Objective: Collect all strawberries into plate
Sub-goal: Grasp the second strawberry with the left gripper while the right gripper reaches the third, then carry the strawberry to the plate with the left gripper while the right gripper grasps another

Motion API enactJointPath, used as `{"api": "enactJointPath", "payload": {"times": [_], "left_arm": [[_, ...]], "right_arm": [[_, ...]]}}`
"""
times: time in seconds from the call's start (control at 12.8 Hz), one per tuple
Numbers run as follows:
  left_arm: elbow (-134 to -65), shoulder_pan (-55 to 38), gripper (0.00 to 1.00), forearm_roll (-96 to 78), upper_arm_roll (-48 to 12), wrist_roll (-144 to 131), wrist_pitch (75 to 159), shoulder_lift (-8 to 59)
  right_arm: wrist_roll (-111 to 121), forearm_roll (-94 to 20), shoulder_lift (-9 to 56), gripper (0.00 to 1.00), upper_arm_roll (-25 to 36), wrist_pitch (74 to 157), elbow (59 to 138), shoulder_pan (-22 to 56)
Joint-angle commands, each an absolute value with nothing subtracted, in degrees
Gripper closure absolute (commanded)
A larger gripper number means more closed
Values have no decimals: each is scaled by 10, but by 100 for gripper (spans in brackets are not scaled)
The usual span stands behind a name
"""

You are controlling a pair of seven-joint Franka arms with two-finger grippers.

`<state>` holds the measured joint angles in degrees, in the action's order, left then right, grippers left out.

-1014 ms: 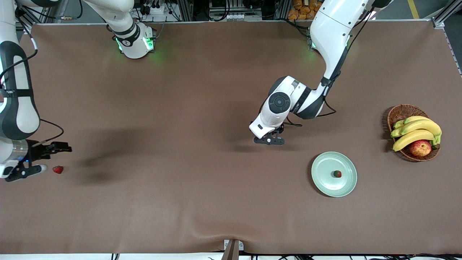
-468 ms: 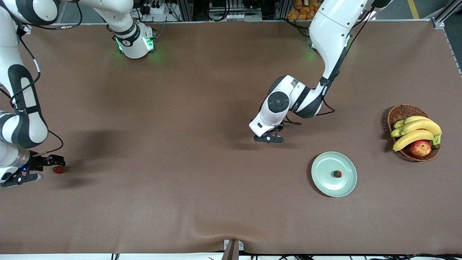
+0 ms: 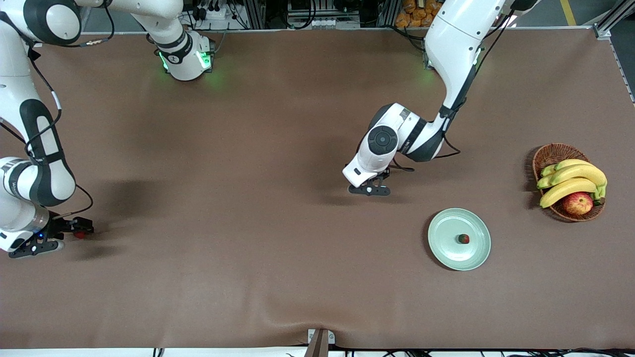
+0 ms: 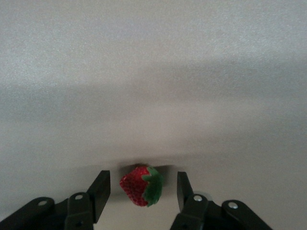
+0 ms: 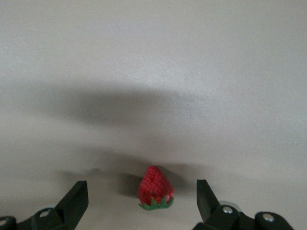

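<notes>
Three strawberries: one (image 3: 463,239) on plate (image 3: 446,253), one (image 4: 140,185) (image 5: 155,189) between each end effector's fingers.

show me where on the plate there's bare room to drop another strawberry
The plate holds one strawberry slightly off centre toward the basket; everywhere else inside its rim is bare.

I count three small red strawberries with green caps: one on the plate (image 3: 463,239), one (image 4: 141,185) between the parted fingers of my left gripper (image 3: 369,190) near the plate, and one (image 5: 156,188) between the spread fingers of my right gripper (image 3: 67,235), well apart from the plate toward the right arm's end. There is one round pale mint-green plate (image 3: 446,253). Near the plate stands one brown wicker basket (image 3: 550,153) with one red-yellow apple (image 3: 578,203) and one bunch of yellow bananas (image 3: 575,179); I cannot tell how many bananas it has.
</notes>
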<state>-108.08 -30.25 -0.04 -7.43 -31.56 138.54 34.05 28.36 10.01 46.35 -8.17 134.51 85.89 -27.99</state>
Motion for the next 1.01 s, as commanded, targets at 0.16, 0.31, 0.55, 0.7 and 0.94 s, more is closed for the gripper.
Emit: {"api": "enactJointPath", "payload": {"times": [0.16,0.31,0.55,0.7,0.94], "left_arm": [[-1096,-304,49,14,-75,-330,1392,329],[-1095,-303,65,14,-75,-330,1392,329],[-1092,-302,77,14,-75,-331,1392,326],[-1087,-299,80,14,-74,-328,1384,315],[-1043,-294,84,14,-71,-323,1318,306]], "right_arm": [[282,113,478,0,-91,1357,853,-299],[293,113,480,0,-91,1359,853,-300],[311,113,484,4,-91,1361,853,-307],[314,113,485,56,-91,1361,853,-306],[314,112,484,100,-91,1361,853,-303]]}}
